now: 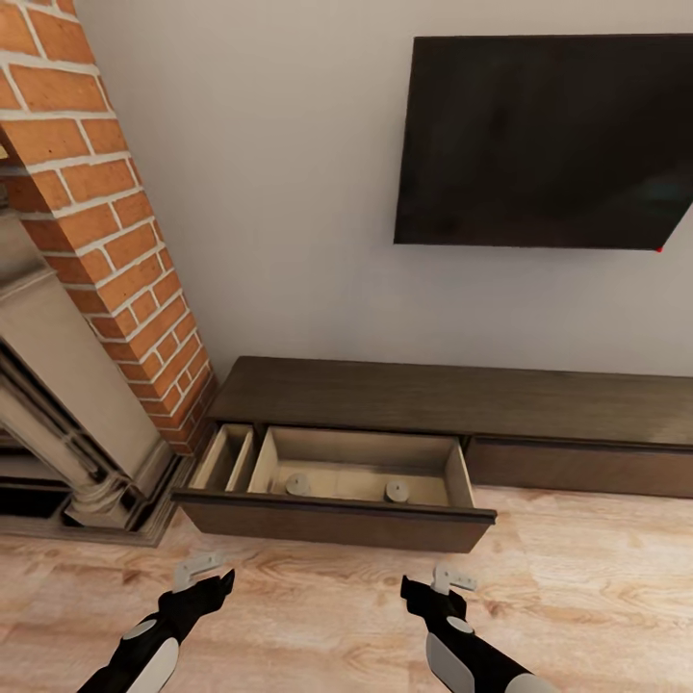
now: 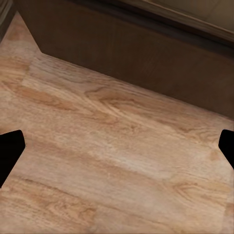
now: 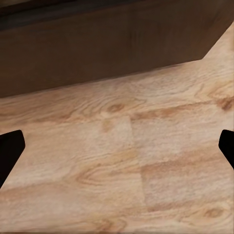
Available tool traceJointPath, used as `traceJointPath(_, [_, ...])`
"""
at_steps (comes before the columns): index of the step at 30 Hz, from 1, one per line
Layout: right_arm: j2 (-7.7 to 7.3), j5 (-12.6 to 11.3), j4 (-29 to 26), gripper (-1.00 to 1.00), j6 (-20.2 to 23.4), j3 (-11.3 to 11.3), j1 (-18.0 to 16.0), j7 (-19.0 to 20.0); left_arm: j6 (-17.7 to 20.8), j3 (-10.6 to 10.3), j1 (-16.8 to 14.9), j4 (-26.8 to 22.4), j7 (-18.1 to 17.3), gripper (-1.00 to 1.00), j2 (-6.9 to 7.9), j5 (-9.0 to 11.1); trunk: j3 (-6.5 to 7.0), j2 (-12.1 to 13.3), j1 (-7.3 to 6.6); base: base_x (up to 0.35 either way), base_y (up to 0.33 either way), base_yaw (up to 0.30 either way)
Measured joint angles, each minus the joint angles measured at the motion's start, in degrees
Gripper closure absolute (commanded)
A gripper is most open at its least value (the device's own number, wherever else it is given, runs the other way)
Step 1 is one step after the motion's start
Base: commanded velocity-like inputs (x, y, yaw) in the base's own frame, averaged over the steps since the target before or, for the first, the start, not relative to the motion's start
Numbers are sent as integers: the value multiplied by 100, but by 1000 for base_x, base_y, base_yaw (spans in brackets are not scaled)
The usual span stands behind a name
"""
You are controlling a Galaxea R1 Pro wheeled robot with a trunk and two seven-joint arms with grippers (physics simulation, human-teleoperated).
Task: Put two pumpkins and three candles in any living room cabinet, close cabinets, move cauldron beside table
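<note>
low down, both released hands (image 1: 199,570) (image 1: 445,578) hover before the cabinet's (image 1: 337,515) pulled-out drawer.

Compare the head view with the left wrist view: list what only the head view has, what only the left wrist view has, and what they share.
Head view alone: the TV on the wall, the brick chimney, the fireplace, the pulled-out cabinet drawer's pale inside with two small round things in it, and both grippers, left and right, with empty jaws held open above the floor.

Left wrist view alone: a close look at the floor's wood grain and the dark tips of the left gripper's fingers.

Shared: the wooden floor and the drawer's dark-brown front.
</note>
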Motion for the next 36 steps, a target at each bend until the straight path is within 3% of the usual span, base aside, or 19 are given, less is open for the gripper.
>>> traceJointPath(6, [-2, -3, 6, -100, -12, 29, 0, 10, -5, -1, 0, 0, 3, -100, -9, 2, 0, 0, 0, -4, 8, 0])
traceJointPath(17, [-10, 19, 1, -100, -362, 44, -9, 50, -267, -8, 8, 11, 15, -100, -19, -5, -197, -440, 241, 0, 0, 0])
traceJointPath(21, [-1, 21, 2, -100, -665, 159, -15, 83, -559, -40, 9, 74, 17, -100, -27, 22, -269, -600, 329, 0, 0, 0])
traceJointPath(26, [3, -1, 16, -100, -1214, 297, -16, 49, -1174, -346, 10, 543, 33, -100, -69, 4, -359, -801, 439, 0, 0, 0])
traceJointPath(31, [13, 103, 33, -100, -1958, 515, -16, 88, -1677, -440, 11, 854, 38, -100, -218, -64, -449, -1002, 549, 0, 0, 0])
traceJointPath(36, [14, 376, 45, -100, -2268, 758, -16, 98, -1953, -434, 11, 897, 39, -100, -277, -462, -538, -1202, 658, 0, 0, 0])
